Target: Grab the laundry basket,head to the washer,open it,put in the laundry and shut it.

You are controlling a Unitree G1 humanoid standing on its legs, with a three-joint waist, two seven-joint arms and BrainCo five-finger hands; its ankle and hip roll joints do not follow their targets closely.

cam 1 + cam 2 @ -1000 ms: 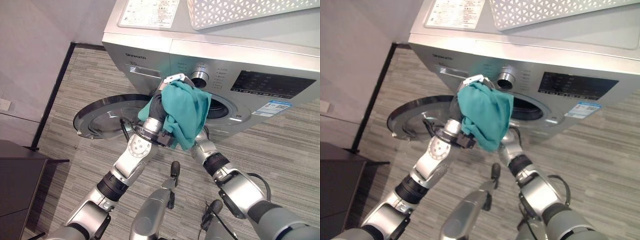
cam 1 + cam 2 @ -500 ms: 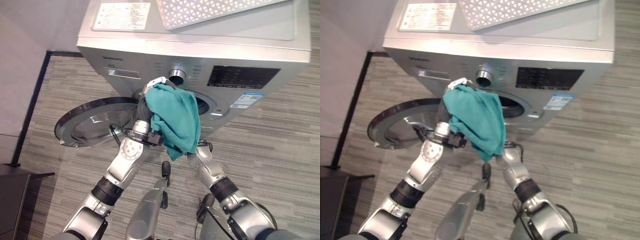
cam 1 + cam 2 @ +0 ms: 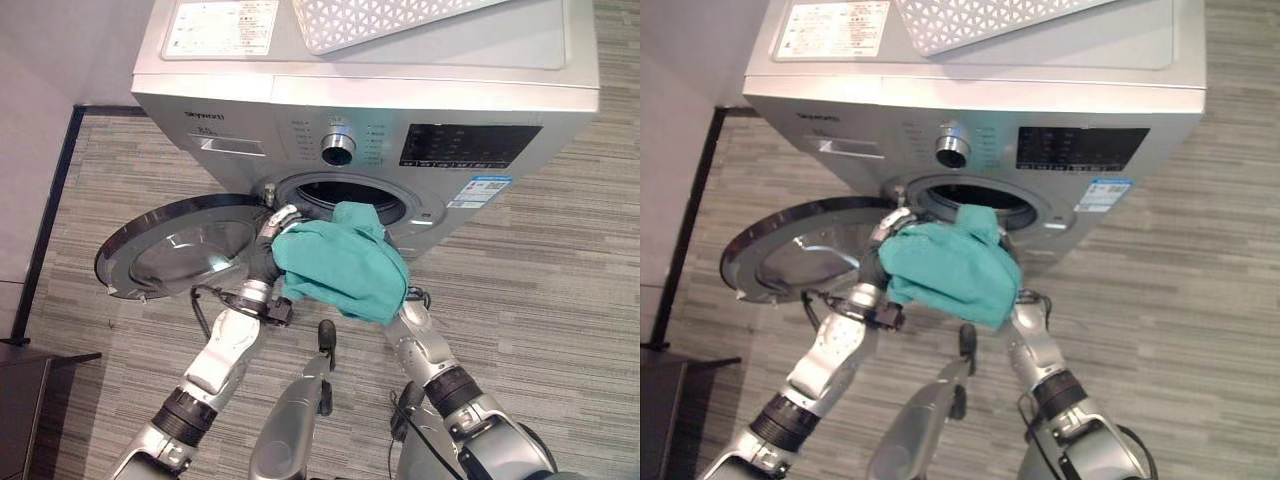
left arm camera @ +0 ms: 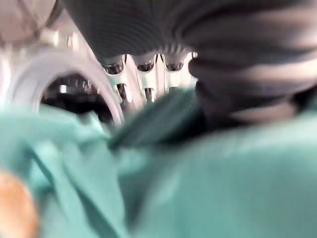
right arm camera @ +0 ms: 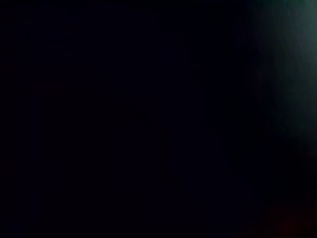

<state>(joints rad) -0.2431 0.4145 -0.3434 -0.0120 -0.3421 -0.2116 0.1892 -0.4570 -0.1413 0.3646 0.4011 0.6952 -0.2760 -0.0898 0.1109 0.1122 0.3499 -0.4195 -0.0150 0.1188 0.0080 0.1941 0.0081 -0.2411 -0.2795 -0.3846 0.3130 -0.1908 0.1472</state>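
A silver front-loading washer stands ahead with its round door swung open to the left. A teal cloth hangs bunched at the lower rim of the dark drum mouth, its top edge just outside. My left hand is letting go of the cloth's left side, and its fingers reach toward the drum over the teal cloth. My right forearm rises under the cloth, which hides that hand. The white lattice laundry basket sits on top of the washer.
A dark cabinet stands at the lower left beside a grey wall with a black baseboard. The open door takes up the floor left of my arms. Striped grey flooring stretches to the right.
The camera has shifted and shows more of the washer's front. My left arm has lowered the teal cloth from in front of the control knob down to the drum mouth.
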